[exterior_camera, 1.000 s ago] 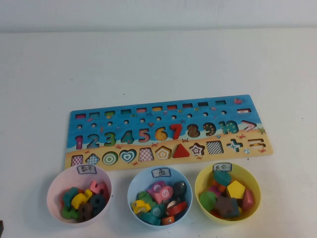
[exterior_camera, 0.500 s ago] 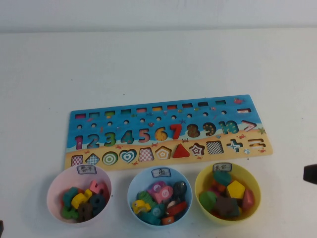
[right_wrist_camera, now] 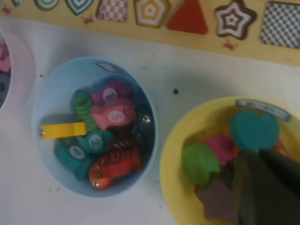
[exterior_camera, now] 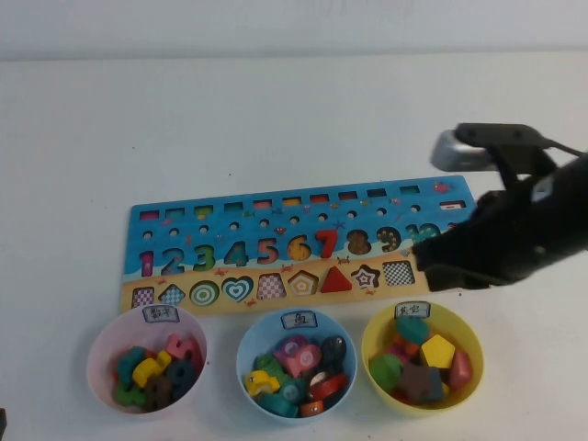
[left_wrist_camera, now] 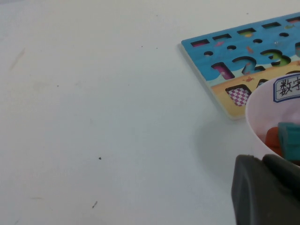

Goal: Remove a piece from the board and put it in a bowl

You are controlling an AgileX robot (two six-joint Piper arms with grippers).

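The red 7 piece (exterior_camera: 325, 243) sits in its slot on the blue and sandy board (exterior_camera: 184, 216), between the 6 and the 8. The pale pink bowl (exterior_camera: 103, 344) stands in front of the board's left end and holds several blocks. My right gripper (exterior_camera: 430, 271) hovers over the board's right end, just behind the yellow bowl and well to the right of the 7; in the right wrist view (right_wrist_camera: 267, 187) its fingers look shut and empty. My left gripper (left_wrist_camera: 262, 187) is shut and empty beside the pink bowl (left_wrist_camera: 255, 122), at the table's front left.
A light blue bowl (exterior_camera: 248, 344) and a yellow bowl (exterior_camera: 372, 335), both with several blocks, stand in front of the board. A red triangle (exterior_camera: 335, 278) lies in the board's lower row. My right arm hides the board's right end.
My right arm has come in from the right edge and moved left, over the board's right end. The pieces, the bowls and the left arm have not moved.
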